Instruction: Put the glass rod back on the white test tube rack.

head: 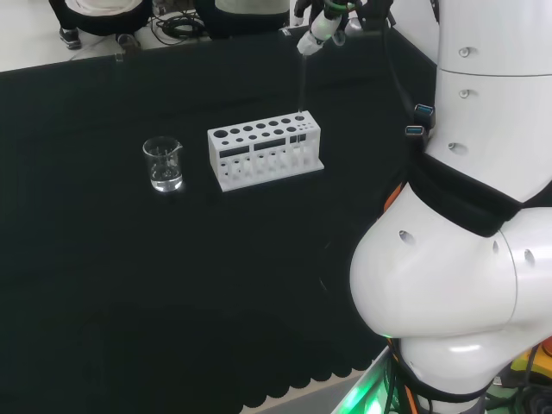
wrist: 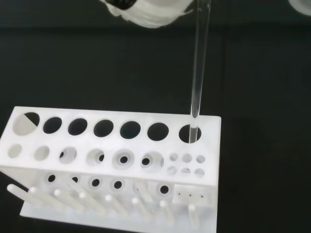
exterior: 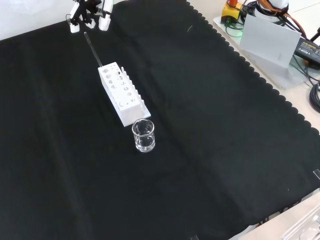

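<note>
Bench: black cloth [exterior: 210, 150], beaker [exterior: 143, 135] near rack.
Rod: glass rod [wrist: 198, 73] upright, tip at white test tube rack [wrist: 112, 160] end hole.
Hand: hand [exterior: 90, 12] open near rod top.
Handling: light, stiff, slippery, brittle; best held high.

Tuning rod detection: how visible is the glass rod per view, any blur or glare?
Head view: glass rod a faint streak on black cloth. Front view: thin, dim line above the white test tube rack. Wrist view: sharp, edge highlights; hand blurred.
</note>
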Tool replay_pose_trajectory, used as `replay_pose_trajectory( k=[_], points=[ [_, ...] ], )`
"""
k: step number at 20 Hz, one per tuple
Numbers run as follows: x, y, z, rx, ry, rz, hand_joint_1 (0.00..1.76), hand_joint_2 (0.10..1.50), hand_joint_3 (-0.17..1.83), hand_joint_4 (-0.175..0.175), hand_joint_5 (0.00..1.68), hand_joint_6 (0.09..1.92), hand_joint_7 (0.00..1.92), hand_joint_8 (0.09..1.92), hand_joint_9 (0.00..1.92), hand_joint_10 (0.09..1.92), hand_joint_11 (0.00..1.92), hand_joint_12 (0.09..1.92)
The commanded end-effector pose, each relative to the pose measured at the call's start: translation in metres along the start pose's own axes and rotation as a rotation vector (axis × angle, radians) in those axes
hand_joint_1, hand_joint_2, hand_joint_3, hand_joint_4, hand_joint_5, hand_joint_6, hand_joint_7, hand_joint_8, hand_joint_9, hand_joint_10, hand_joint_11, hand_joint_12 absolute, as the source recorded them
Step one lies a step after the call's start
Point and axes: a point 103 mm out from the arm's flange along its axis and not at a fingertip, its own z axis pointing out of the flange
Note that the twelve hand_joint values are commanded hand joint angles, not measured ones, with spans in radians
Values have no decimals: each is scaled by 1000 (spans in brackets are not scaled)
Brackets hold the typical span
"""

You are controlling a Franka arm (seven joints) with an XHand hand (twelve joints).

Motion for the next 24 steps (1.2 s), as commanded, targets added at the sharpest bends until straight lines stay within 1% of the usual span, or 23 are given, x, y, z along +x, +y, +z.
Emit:
replay_pose_trajectory(
  k=[1,8,17,20,24],
  points=[
    [-1,-13,-12,-24,-6,14,1059,903,-175,-175,430,521,1141,643,1762,520,1825,1098],
    [-4,-18,-16,-27,-2,36,1074,909,-175,-175,439,519,1140,641,1761,520,1828,1100],
    [5,-15,-19,-26,-19,39,1082,915,-175,-175,456,520,1142,637,1761,519,1833,1104],
    [13,-12,-21,-24,-27,32,1083,917,-175,-175,458,519,1142,635,1761,519,1833,1104],
    [16,-11,-21,-24,-24,28,1083,919,-175,-175,461,519,1142,633,1761,518,1834,1105]
  ],
)
